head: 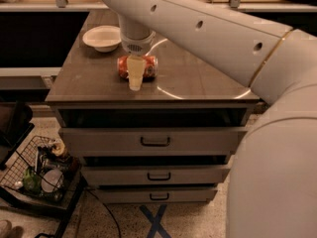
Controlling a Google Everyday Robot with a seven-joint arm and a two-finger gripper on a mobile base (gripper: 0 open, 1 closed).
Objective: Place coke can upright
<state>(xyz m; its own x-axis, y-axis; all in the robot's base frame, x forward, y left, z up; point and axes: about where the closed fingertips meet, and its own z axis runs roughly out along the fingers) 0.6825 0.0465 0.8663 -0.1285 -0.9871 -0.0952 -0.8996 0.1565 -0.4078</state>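
**Position of the work item.** The coke can (149, 67) lies on its side on the cabinet top (198, 81), in the upper centre-left of the frame. Its long axis runs left to right. 1 white bowl (102, 36) sits near it, above and to the left in the frame, and does not touch it.

**Handling, as judged.**
- The can is thin metal and is probably light. Its fill level cannot be told.
- The wall holds its shape under light pressure but is likely to dent under a hard squeeze.
- The painted surface is smooth and may slip in a weak grip.
- The round body can roll toward the front or back edge of the cabinet if released on its side.

**Recommended hold.** Grip across the cylindrical wall at mid-length with moderate force. The rims at the 2 ends offer less contact. The can needs a quarter turn before it can stand on its base.

**Arm pose.** The 1 arm enters from the lower right of the frame and sweeps diagonally to the upper left. The wrist points down at a slant. The gripper (135, 76) hangs over the middle of the can, and its pale lower part crosses in front of the can toward the cabinet top. Whether the gripper is spread or clamped on the can cannot be told
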